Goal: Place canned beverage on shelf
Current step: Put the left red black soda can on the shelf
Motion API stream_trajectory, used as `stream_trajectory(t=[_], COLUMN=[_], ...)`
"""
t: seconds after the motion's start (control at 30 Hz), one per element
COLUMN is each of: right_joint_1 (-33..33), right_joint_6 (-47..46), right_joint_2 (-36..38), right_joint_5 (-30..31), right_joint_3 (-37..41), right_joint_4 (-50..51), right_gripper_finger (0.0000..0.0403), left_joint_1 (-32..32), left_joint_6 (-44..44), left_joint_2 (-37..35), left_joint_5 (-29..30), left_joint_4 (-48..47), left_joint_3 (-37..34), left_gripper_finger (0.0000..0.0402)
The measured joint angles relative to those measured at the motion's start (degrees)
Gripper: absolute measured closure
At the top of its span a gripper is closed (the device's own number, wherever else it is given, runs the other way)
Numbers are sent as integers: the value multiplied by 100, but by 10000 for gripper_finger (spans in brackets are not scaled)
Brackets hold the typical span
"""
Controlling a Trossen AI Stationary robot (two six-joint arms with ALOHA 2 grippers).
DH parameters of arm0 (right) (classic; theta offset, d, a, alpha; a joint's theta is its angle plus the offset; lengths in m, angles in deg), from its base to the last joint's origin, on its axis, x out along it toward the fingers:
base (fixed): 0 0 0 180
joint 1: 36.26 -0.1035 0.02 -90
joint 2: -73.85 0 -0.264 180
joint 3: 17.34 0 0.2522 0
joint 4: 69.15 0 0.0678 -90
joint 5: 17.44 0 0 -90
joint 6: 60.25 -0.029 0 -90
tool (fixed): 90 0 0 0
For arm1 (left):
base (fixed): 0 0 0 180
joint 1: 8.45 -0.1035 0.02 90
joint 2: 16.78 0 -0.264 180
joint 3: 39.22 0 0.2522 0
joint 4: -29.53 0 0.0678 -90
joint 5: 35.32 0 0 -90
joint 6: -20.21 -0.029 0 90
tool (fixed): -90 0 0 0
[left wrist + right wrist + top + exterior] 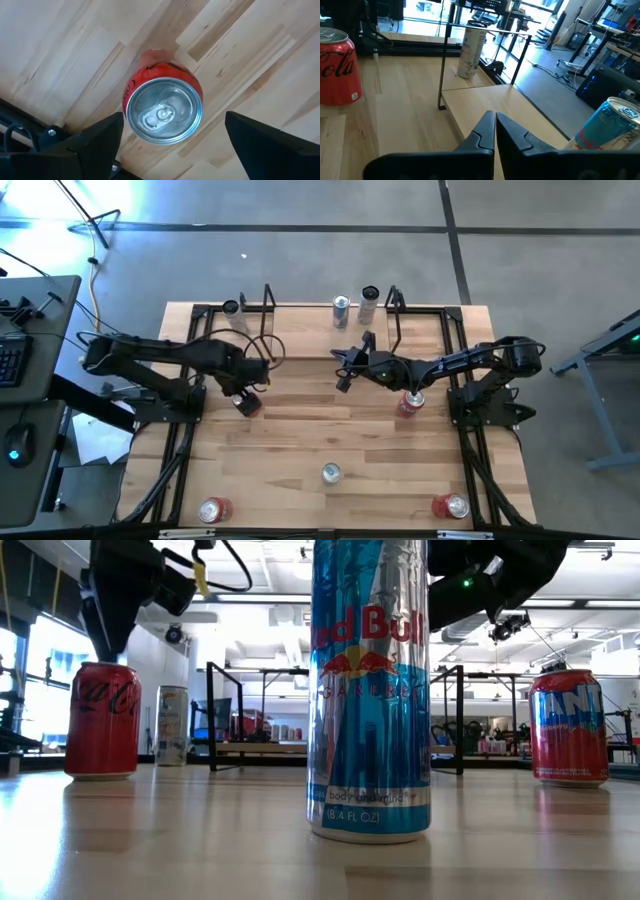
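My left gripper [170,142] hangs with its jaws spread wide, poised straight above a red cola can [164,110] that stands upright on the table [300,430], well in front of the shelf [320,345]. My right gripper [495,130] is pinched closed on nothing, hovering over the shelf board. I judge the can stiff-walled but slick and rounded, moderately heavy if full. I would take it across its middle, squeezing firmly yet not denting, and keep it upright throughout.
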State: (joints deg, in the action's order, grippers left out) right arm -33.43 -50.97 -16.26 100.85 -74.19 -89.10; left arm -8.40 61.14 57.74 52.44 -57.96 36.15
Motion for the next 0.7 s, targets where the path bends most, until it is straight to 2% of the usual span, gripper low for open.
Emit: stream_trajectory(t=[0.43,0.7], right_joint_1=[0,0], right_joint_6=[0,0], right_joint_2=[0,0], right_joint_5=[0,0], right_joint_3=[0,0], right_joint_4=[24,28], right_gripper_finger=[403,403], left_joint_1=[-47,-40], left_joint_6=[-72,94], left_joint_2=[345,345], left_joint_5=[169,222], left_joint_4=[-3,26], left_joint_3=[-33,-508], left_gripper_finger=[59,63])
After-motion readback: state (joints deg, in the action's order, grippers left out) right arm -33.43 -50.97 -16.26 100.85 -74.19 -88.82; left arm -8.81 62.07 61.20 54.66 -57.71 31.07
